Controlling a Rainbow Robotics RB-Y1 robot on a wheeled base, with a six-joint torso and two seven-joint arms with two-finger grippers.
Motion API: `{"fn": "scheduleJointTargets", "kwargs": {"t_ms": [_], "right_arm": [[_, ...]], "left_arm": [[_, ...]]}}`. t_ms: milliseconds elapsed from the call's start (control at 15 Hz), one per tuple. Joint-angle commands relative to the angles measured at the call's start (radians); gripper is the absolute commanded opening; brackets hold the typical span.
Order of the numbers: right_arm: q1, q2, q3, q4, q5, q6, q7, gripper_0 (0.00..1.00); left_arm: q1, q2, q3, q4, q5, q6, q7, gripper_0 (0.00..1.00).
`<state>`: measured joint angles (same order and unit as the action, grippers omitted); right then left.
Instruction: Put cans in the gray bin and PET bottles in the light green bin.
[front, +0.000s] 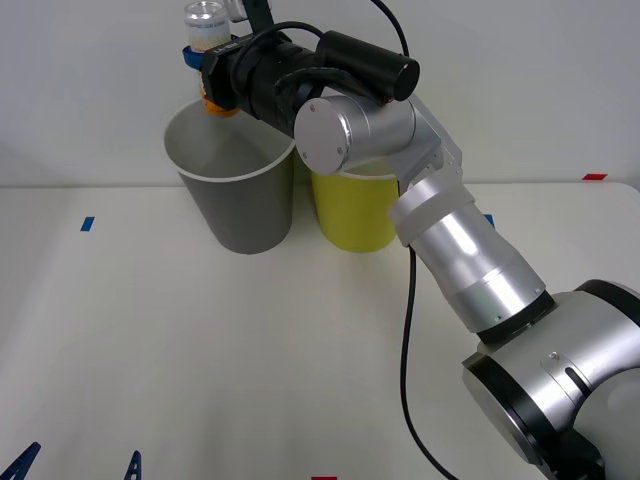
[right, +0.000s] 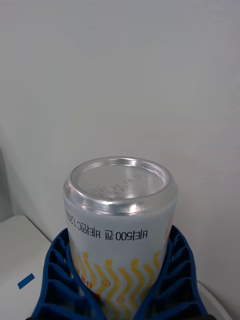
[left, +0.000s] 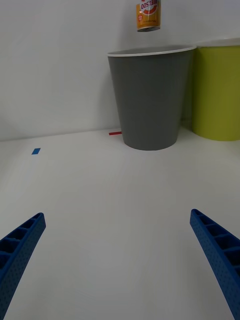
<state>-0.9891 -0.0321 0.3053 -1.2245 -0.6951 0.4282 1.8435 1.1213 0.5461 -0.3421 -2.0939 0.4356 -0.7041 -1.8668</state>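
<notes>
One small slim silver can with orange-yellow label (front: 209, 40) sits pinched in the right gripper (front: 205, 55), upside down, directly above the mouth of the tall dark gray bin (front: 240, 205). Release should drop it in. Left gripper (left: 120, 260) hangs spread, low over the white table (front: 200, 360). Left wrist view alone shows the can's gap above the rim; the yellow-green bin (front: 352, 215) stands beside.

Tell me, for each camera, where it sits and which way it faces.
Front: above the arms, looking down at the table; right arm reaches across over the gray bin.
Right wrist: behind the right gripper, shut on the can, facing the wall.
Left wrist: low over the table, facing both bins; left gripper open.
Shared: front and left wrist both show the can above the gray bin, beside the green bin.
</notes>
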Motion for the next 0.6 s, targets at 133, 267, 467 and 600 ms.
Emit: {"fn": "scheduleJointTargets", "kwargs": {"t_ms": [133, 267, 467, 600], "right_arm": [[0.0, 0.017, 0.0, 0.0, -0.006, -0.016, 0.002, 0.75], [-0.002, 0.034, 0.0, 0.0, -0.044, -0.048, 0.003, 1.0], [0.0, 0.043, 0.001, 0.0, -0.027, -0.051, 0.023, 1.0], [0.0, 0.047, -0.002, 0.0, -0.017, -0.06, 0.034, 1.0]], "left_arm": [[0.0, 0.0, 0.0, 0.0, 0.0, 0.0, 0.0, 1.0], [0.0, 0.0, 0.0, 0.0, 0.0, 0.0, 0.0, 1.0], [0.0, 0.0, 0.0, 0.0, 0.0, 0.0, 0.0, 1.0], [0.0, 0.0, 0.0, 0.0, 0.0, 0.0, 0.0, 1.0]]}}
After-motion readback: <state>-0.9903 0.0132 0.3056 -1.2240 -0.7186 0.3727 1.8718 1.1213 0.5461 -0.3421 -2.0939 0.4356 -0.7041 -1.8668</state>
